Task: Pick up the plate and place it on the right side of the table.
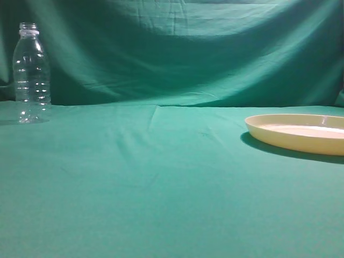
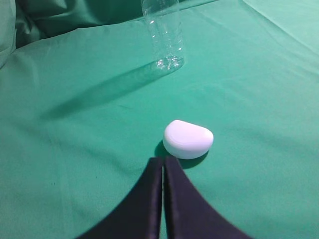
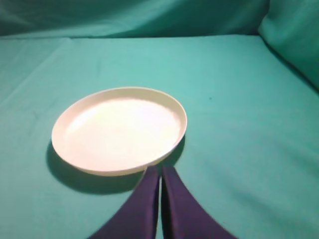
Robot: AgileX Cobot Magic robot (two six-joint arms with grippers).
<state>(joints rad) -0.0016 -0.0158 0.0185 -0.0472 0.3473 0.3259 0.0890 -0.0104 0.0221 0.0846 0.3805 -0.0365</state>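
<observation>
Your table (image 1: 161,177) is smooth teal-green cloth with faint creases, and a darker wrinkled green backdrop (image 1: 188,48) hangs upright behind it. Lighting is dim, room beyond the cloth not visible. Far left at the back in the exterior view you have a clear ribbed bottle (image 1: 31,72), upright, cap off, no label or writing readable on it. Far right, the plate (image 1: 298,131) sits flat on the table, cream-yellow, partly cut off by the frame edge, well apart from the bottle. No arms show in the exterior view. In the left wrist view your left gripper (image 2: 163,164) hangs low over the cloth, dark fingers pressed together with only a thin seam between them, holding nothing. Just past its tips lies a small white rounded object (image 2: 188,139) on the cloth, apart from the fingers; can't tell what it is, no markings. The bottle stands farther ahead. In the right wrist view your right gripper (image 3: 160,172) also has its fingers closed together, empty, tips just at the near rim of the plate; can't tell if they touch it. Plate rests flat, rim fully visible, nothing in it.
</observation>
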